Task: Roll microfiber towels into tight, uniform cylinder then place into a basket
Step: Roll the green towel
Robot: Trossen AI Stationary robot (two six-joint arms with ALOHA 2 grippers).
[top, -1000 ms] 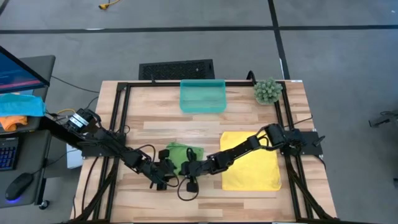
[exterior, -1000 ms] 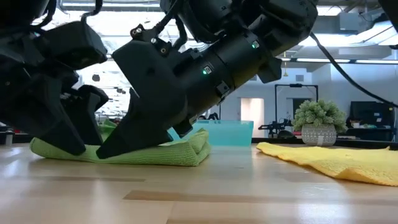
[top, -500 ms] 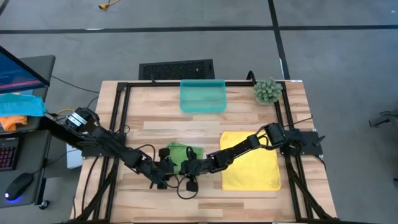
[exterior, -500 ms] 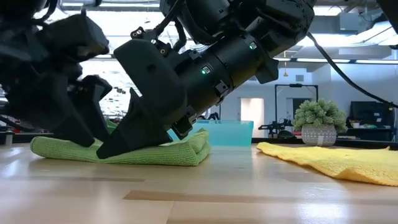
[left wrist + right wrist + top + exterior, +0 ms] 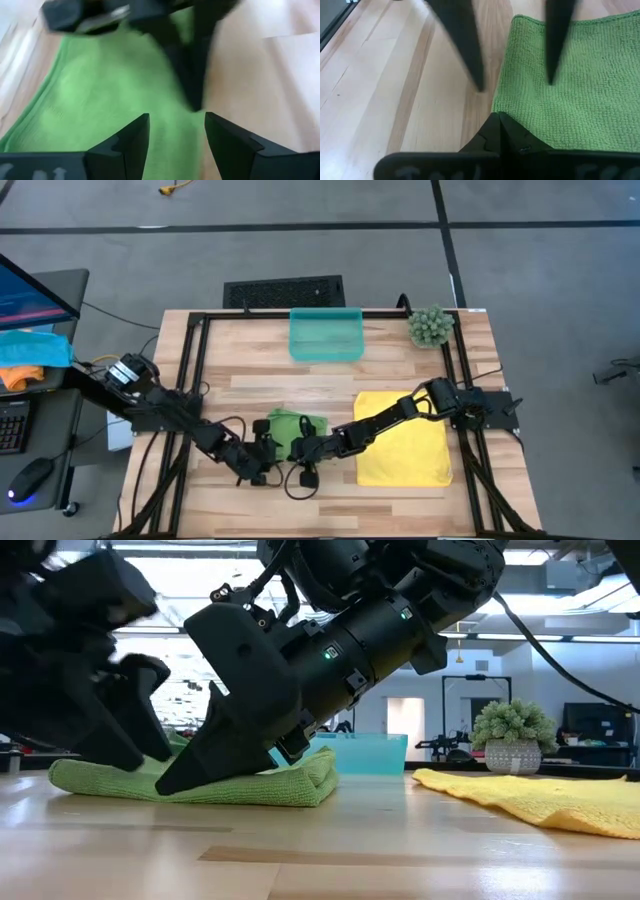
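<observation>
The light green towel [image 5: 300, 424], folded into a thick pad, lies flat on the wooden table near its front, left of the middle. The yellow towel [image 5: 404, 438] lies spread out flat to its right. The teal basket [image 5: 326, 334] stands at the far edge. My right gripper [image 5: 497, 120] is shut, with its tips at the green towel's [image 5: 570, 85] near left edge. My left gripper [image 5: 175, 125] is open and slants down over that same end of the towel [image 5: 90, 90]. One of its fingers [image 5: 470, 55] stands over bare wood and the other [image 5: 555, 45] over the cloth. My right gripper presses its shut fingertips [image 5: 175, 780] down on the green towel's near left edge [image 5: 496, 106], slanting down from the table's right. The towel lies flat on the table under them. My left gripper: I cannot tell whether its fingertips touch the cloth.
A small potted plant [image 5: 430, 326] stands at the far right corner. A black grille panel [image 5: 284, 290] lies on the floor beyond the far edge. A black frame [image 5: 190, 380] runs around the tabletop. Bare wood lies between the towels and the basket.
My left gripper has rolled a little about its own axis, and its fingertips have come up slightly at the green towel's left end. My right gripper and both towels have stayed where they were.
</observation>
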